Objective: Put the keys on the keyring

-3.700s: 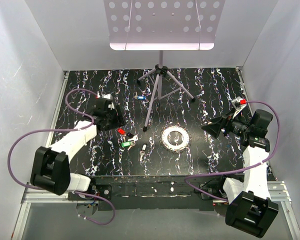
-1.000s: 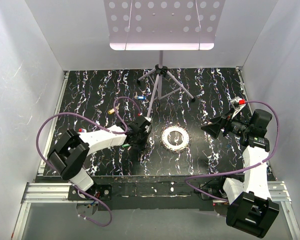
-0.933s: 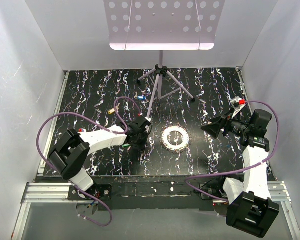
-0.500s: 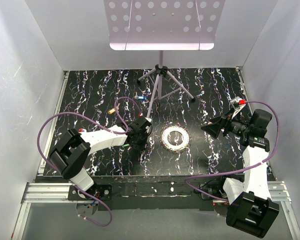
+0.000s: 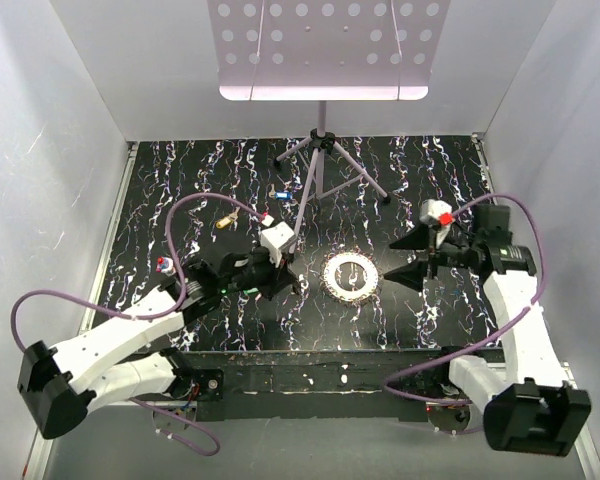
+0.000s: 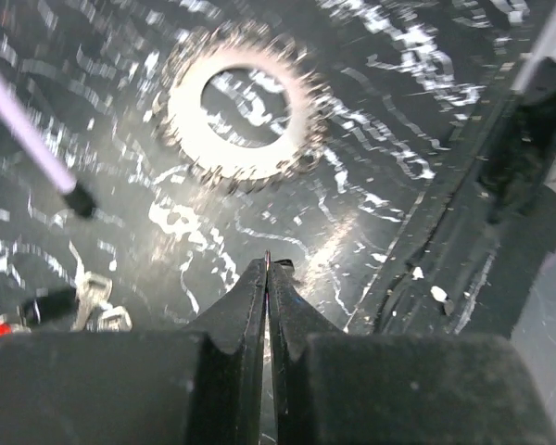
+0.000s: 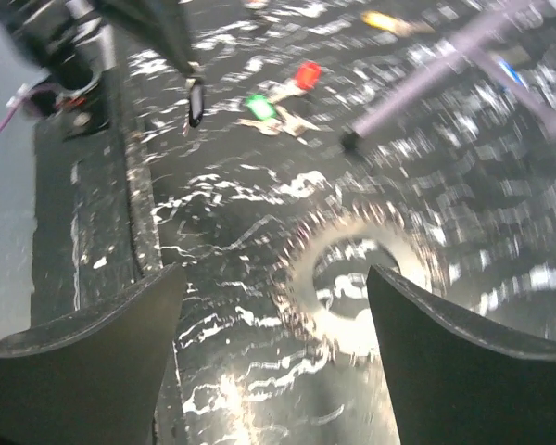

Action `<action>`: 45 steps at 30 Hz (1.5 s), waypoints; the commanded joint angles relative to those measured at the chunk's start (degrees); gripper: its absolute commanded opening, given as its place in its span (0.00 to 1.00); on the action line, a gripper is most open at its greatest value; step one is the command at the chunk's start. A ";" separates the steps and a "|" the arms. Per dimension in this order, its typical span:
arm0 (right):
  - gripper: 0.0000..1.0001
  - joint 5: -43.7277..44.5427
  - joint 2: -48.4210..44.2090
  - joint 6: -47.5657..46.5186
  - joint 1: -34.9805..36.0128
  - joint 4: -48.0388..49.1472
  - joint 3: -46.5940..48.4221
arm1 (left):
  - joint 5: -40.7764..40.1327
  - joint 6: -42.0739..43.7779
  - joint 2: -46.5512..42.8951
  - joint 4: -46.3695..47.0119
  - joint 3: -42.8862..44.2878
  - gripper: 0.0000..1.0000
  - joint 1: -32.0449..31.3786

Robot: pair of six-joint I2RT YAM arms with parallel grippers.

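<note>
The keyring (image 5: 331,273), a flat toothed silver ring, lies mid-table; it also shows in the left wrist view as the keyring (image 6: 244,161) and, blurred, between my right fingers as the keyring (image 7: 301,283). Just left of it my left gripper (image 5: 288,282) (image 6: 268,264) is shut, with a thin metal edge pinched at its tips. From the right wrist, a black-headed key (image 7: 195,100) hangs from those tips. On the table beyond it lie a red key (image 7: 307,74), a green key (image 7: 257,107) and silver keys (image 6: 93,292). My right gripper (image 5: 405,262) (image 7: 276,271) stands open right of the ring.
A tripod stand (image 5: 315,190) carrying a perforated plate (image 5: 325,50) stands behind the ring, one leg (image 7: 417,79) ending close to it. A brass key (image 5: 225,220) and a blue key (image 5: 277,194) lie farther back. White walls enclose three sides.
My left gripper has shut and its arm has swung low to the left, the tips now raised with a key. The right arm has moved left toward the ring.
</note>
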 commanded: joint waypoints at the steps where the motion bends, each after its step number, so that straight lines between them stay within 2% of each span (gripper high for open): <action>1: 0.85 2.61 4.83 -30.76 14.61 -21.45 10.94 | 13.73 11.43 -5.03 8.29 -2.45 0.00 -0.35; 6: 0.75 5.87 10.46 -27.70 27.81 -17.95 16.49 | 19.19 9.16 -3.02 11.98 -1.92 0.00 -0.35; 11: 0.63 1.22 11.97 -20.07 33.01 -12.95 15.98 | 20.69 3.02 -3.28 18.49 -6.22 0.00 -0.53; 16: 0.52 1.04 11.43 -9.61 34.51 -1.97 11.84 | 21.39 -3.41 -3.98 30.35 -11.67 0.00 -0.79; 22: 0.48 1.22 11.96 -0.01 35.74 7.45 7.62 | 23.06 -8.33 -1.44 39.32 -14.58 0.00 -1.06; 28: 0.46 1.74 12.14 1.31 36.79 9.48 7.00 | 22.45 -10.18 -0.73 45.21 -16.60 0.00 -1.76; 45: 0.37 0.69 13.28 3.77 38.29 13.00 5.15 | 20.61 -14.58 1.64 54.53 -19.86 0.00 -2.81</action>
